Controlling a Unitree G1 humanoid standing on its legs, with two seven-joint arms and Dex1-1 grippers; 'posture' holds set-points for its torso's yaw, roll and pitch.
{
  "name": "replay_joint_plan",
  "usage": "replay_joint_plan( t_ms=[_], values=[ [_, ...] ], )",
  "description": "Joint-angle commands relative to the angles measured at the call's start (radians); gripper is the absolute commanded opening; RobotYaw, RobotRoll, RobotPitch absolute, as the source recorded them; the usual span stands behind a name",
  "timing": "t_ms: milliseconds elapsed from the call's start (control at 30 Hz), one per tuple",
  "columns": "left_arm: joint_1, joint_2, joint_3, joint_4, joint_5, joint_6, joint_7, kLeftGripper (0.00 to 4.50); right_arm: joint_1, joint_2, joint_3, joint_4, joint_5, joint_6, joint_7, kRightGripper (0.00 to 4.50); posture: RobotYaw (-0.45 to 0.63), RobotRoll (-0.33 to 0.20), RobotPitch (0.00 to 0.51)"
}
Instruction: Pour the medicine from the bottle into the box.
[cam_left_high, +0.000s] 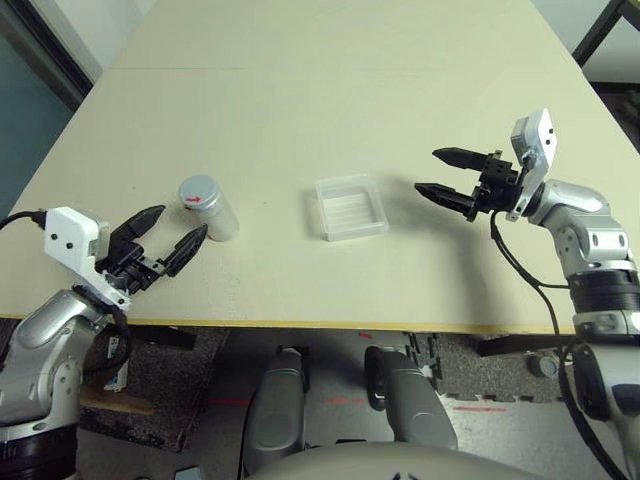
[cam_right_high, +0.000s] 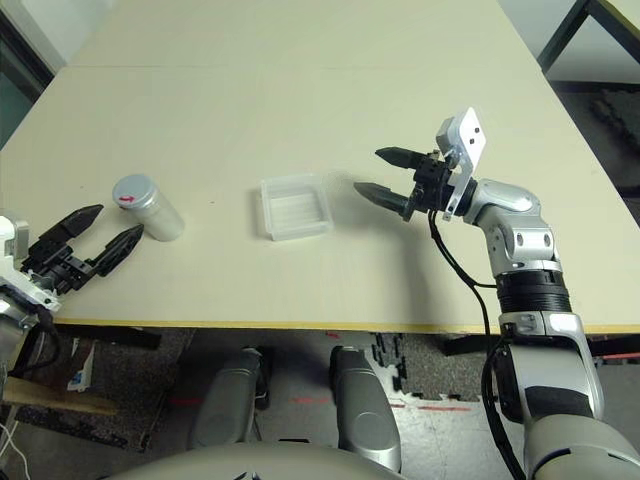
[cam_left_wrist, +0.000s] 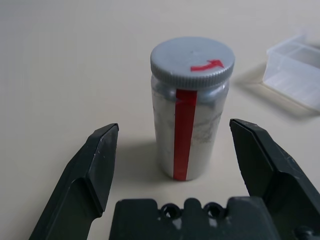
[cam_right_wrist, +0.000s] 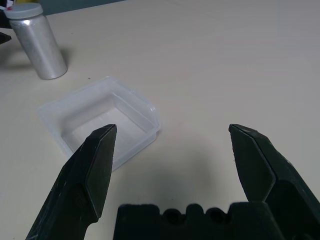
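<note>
The bottle (cam_left_high: 209, 207) stands upright on the table's left side, silver-grey with a red stripe down its side (cam_left_wrist: 190, 112) and a grey cap marked with a red arrow. My left gripper (cam_left_high: 170, 233) is open just short of it, fingers spread toward it without touching. The box (cam_left_high: 350, 207), a clear shallow tray, lies near the table's middle and looks empty (cam_right_wrist: 100, 122). My right gripper (cam_left_high: 443, 172) is open a little to the right of the box, above the table. The medicine is hidden.
The cream table (cam_left_high: 330, 90) stretches far back with a seam across it. Its front edge (cam_left_high: 330, 325) runs just behind my left gripper. A dark frame (cam_left_high: 605, 35) stands off the table's far right corner.
</note>
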Motion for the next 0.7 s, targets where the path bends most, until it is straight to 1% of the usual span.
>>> replay_joint_plan(
  t_ms=[33,267,533,567,700],
  values=[
    [-0.003,-0.004,-0.017,0.029,0.024,-0.033,-0.016,4.46,0.016,-0.007,-0.009,-0.025,0.005,0.005,-0.004,4.47,0.05,0.0,0.199],
    [-0.048,-0.012,-0.056,0.081,0.062,-0.087,-0.024,4.46,0.037,-0.009,-0.015,-0.054,0.008,0.012,-0.017,4.47,0.04,0.0,0.193],
    [-0.096,-0.018,-0.075,0.142,0.081,-0.113,-0.03,4.46,0.057,-0.016,-0.022,-0.088,0.016,0.02,-0.031,4.47,0.03,0.0,0.19],
    [-0.1,-0.019,-0.077,0.149,0.083,-0.119,-0.03,4.46,0.06,-0.017,-0.023,-0.092,0.017,0.021,-0.032,4.47,0.01,0.0,0.185],
    [-0.116,-0.023,-0.085,0.17,0.082,-0.123,-0.022,4.46,0.068,-0.021,-0.024,-0.104,0.021,0.024,-0.04,4.47,0.01,0.0,0.183]
  ],
)
